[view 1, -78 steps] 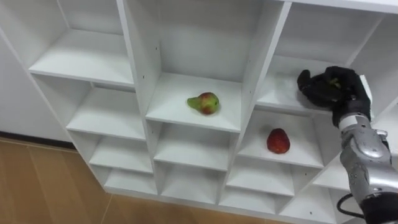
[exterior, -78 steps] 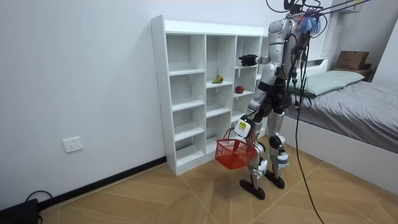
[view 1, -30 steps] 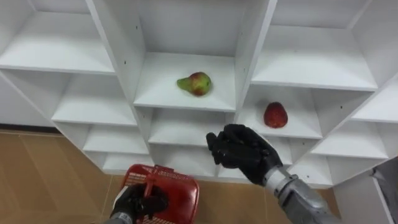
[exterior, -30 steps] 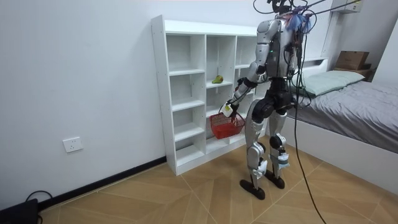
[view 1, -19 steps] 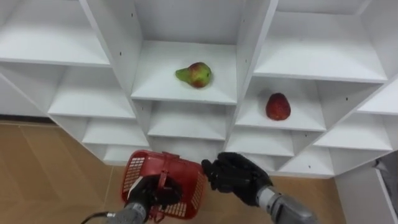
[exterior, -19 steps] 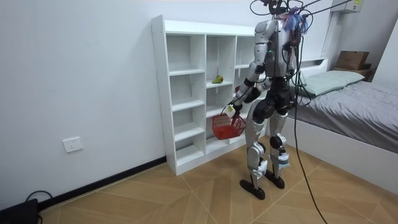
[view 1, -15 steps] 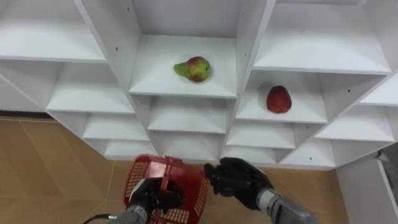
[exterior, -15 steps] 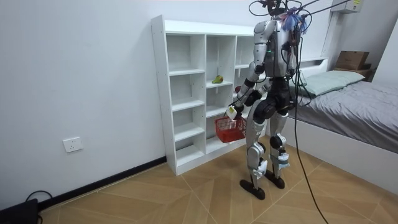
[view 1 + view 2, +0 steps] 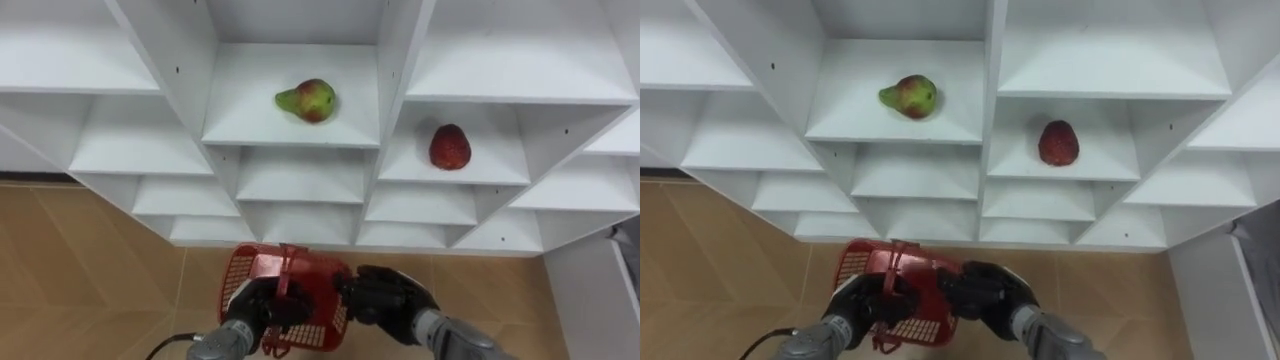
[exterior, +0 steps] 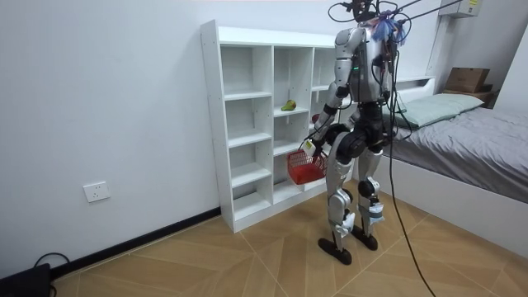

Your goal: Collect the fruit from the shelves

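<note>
Red plastic mesh basket (image 9: 300, 262) hangs before white shelf unit (image 9: 140, 150), left hand (image 9: 255, 310) fingers curled round its handle; right hand (image 9: 388, 298) at its rim, grip impossible to tell. Green-red pear (image 9: 307, 101), red fruit (image 9: 450, 147) sit in separate compartments.

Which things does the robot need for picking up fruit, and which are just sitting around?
For the job: pear, red fruit, red basket in the left hand, white shelves.
Just there: bed, cardboard box, wall socket.

Wht wall (image 10: 107, 99), parquet floor (image 10: 247, 264) — grey bed (image 10: 487, 136).
</note>
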Robot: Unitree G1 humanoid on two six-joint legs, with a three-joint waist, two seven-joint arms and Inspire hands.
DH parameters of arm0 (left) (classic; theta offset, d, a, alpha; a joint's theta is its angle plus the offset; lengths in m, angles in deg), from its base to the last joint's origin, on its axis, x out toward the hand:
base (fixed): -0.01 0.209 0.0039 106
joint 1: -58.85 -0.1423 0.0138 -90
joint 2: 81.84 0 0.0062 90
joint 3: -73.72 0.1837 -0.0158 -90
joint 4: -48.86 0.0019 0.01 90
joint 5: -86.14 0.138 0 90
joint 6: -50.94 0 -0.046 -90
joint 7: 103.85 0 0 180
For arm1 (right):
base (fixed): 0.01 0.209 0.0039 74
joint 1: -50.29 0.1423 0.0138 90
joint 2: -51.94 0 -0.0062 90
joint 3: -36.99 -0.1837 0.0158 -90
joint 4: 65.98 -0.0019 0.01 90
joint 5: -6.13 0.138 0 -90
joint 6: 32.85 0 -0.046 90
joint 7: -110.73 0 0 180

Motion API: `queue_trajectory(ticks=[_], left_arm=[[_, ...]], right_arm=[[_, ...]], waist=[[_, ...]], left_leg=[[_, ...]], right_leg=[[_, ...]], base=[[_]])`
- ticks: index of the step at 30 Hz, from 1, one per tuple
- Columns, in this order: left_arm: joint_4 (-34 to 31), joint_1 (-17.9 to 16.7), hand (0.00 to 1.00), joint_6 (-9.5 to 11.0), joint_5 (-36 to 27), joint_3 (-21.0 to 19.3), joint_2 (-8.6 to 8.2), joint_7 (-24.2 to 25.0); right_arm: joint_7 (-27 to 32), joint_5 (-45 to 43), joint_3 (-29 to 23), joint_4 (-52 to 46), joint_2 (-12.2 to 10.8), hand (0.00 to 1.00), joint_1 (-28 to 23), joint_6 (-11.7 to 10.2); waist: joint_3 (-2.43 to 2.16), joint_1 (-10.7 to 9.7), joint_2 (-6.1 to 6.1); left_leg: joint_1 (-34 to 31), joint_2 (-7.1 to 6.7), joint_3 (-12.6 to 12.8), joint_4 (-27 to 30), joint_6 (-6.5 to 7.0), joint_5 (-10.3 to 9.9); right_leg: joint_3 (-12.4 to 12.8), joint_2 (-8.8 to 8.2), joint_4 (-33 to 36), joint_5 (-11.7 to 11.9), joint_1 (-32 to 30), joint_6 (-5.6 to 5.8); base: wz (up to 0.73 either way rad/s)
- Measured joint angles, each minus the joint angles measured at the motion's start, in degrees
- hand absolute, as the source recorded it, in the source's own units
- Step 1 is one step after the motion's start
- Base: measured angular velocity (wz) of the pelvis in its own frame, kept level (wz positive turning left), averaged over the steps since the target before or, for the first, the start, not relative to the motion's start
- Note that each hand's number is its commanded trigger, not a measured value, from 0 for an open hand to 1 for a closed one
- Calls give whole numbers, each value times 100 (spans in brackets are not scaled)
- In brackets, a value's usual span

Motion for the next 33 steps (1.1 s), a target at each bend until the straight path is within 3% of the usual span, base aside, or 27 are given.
queue_trajectory(ticks=[7,12,22,33], left_arm=[[314,43,100,1,-2,6,-25,182],[359,76,100,2,-2,15,-76,192],[437,154,100,-9,-1,10,-125,319],[438,269,100,-52,1,15,-123,440]], right_arm=[[-132,12,-12,625,1,100,79,119],[-181,126,-112,844,8,100,174,178],[-185,879,-120,879,-39,100,225,317],[-192,880,-114,905,-102,100,317,547]], waist=[[9,1,3],[94,7,112],[94,-5,121],[88,-5,108]], left_leg=[[-14,-1,8,5,0,0],[-84,41,23,9,3,8],[-188,67,80,18,-11,26],[-178,71,85,19,-8,61]], right_leg=[[-15,12,-39,24,12,-10],[-13,18,-32,59,-56,-13],[13,26,-20,69,-186,-29],[12,25,5,86,-186,-42]], base=[[0],[-1],[-1],[0]])
